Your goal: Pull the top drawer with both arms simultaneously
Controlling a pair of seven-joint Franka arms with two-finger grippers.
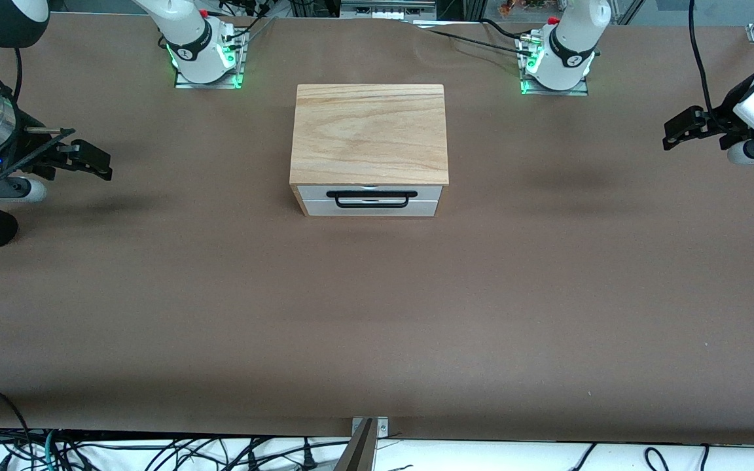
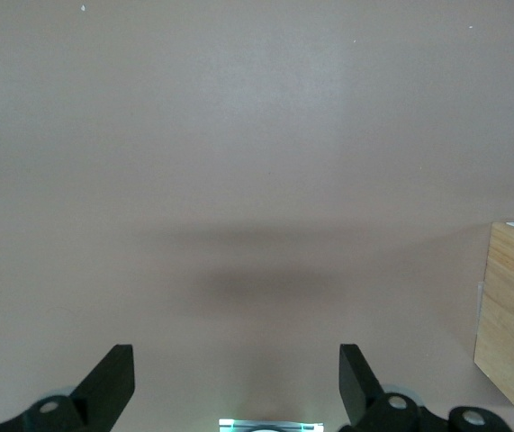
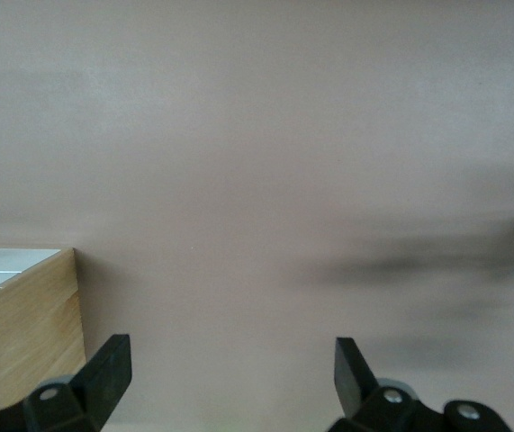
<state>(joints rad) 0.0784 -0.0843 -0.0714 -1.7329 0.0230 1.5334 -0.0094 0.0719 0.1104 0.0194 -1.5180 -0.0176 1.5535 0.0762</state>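
Observation:
The cabinet stands mid-table with a light oak top board. Its top drawer is shut, its white front panel facing the front camera, with a wide black wire handle across it. My right gripper hangs open and empty above the table at the right arm's end, well apart from the cabinet. My left gripper hangs open and empty above the table at the left arm's end. The left wrist view shows open fingers and the cabinet's oak side. The right wrist view shows open fingers and the cabinet's side.
A brown table surface surrounds the cabinet. The arm bases with green lights stand farther from the front camera than the cabinet. Loose cables lie along the table's near edge.

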